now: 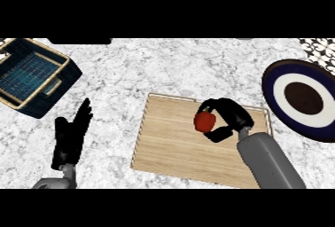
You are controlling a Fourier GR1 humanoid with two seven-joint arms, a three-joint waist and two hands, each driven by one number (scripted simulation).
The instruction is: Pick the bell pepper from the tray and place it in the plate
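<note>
A red bell pepper [204,121] sits over the wooden tray [170,146] near its upper right part. My right hand [228,116] is curled round the pepper, with fingers above it and the thumb below. To the right, a dark blue plate [306,99] with a white ring and a dark centre lies at the view's right edge. My left hand [71,136] stands open at the left, fingers straight and pointing up, away from the tray.
A dark blue basket [33,75] with a tan rim sits at the upper left of the marble counter [163,66]. A patterned patch [321,48] shows in the upper right corner.
</note>
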